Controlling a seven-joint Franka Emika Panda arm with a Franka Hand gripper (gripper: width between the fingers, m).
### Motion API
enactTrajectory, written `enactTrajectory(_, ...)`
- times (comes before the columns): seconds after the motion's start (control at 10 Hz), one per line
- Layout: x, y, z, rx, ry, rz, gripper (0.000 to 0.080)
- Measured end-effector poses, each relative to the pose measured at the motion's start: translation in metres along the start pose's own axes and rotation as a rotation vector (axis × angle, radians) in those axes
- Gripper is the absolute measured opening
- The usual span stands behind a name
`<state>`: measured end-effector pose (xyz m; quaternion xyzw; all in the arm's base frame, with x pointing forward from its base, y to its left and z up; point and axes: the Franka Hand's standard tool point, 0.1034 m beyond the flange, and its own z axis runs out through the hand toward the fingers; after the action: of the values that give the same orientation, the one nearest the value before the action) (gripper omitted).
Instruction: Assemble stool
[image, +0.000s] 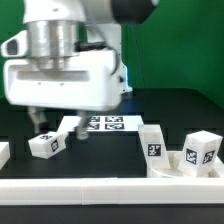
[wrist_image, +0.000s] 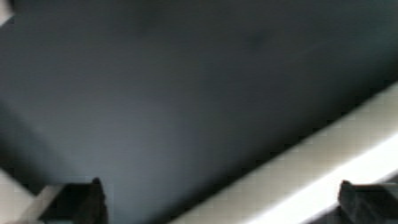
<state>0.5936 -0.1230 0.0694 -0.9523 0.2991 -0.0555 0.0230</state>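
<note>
My gripper (image: 60, 124) hangs low over the black table at the exterior view's left. In the wrist view the gripper (wrist_image: 217, 205) is open, its two dark fingertips (wrist_image: 71, 200) wide apart with only bare table and a white strip between them. One white tagged stool leg lies just by the fingers in the exterior view; I cannot tell if they touch. A second leg (image: 152, 140) stands to the right. A third leg (image: 201, 150) stands in or right behind the round seat (image: 176, 169) at the far right.
The marker board (image: 106, 123) lies flat behind the gripper. A long white border rail (image: 100, 186) runs along the table's front edge and shows as a pale diagonal band in the wrist view (wrist_image: 329, 150). Another white piece (image: 3, 153) sits at the far left edge.
</note>
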Motion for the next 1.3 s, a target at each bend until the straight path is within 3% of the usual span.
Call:
enactTrajectory(0.2, 0.0, 0.035, 0.006, -0.009, -0.02, 0.006, 0.0649)
enactTrajectory(0.3, 0.0, 0.042, 0.007, -0.011, -0.025, 0.023, 0.0649)
enactTrajectory(0.6, -0.003, 0.038, 0.008, -0.008, -0.046, 0.016, 0.0649)
enactTrajectory(0.7, -0.009, 0.04, 0.008, -0.004, -0.12, 0.023, 0.0649)
enactTrajectory(1.0, -0.027, 0.069, 0.008, 0.022, -0.378, 0.064, 0.0649)
enactTrajectory(1.3, -0.04, 0.075, 0.009, 0.034, -0.579, 0.079, 0.0649)
